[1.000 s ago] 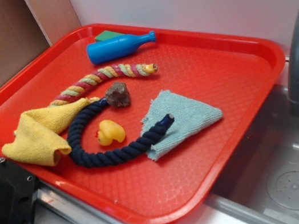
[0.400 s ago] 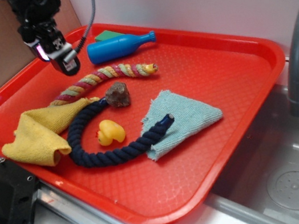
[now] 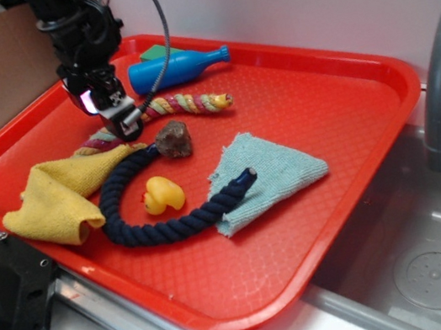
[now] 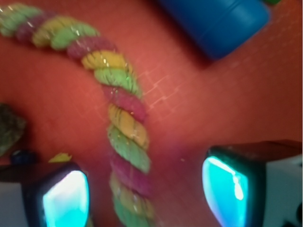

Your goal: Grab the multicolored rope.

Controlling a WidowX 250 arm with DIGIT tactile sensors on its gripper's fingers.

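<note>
1. The red tray (image 3: 346, 100) sits beside a sink and carries everything; the multicolored rope (image 3: 184, 103) lies toward its far left side, curving from near the yellow cloth (image 3: 59, 193) up toward the blue bottle (image 3: 174, 69).
2. The navy rope (image 3: 162, 222) loops around a rubber duck (image 3: 163, 195) nearer the front, well apart from the target's right end, with a brown rock (image 3: 173, 139) just beside the multicolored rope.
3. The multicolored rope looks light, soft and limp. Its twisted cotton strands should give under pressure and offer good grip, though the free ends will likely droop when lifted.
4. The tool (image 4: 144, 191) stands apart, its pads (image 4: 66, 198) either side of the rope's mid-length in the wrist view, not yet touching it.
5. That mid-section, clear of rock and cloth, seems the best place to pinch across the strand.
</note>
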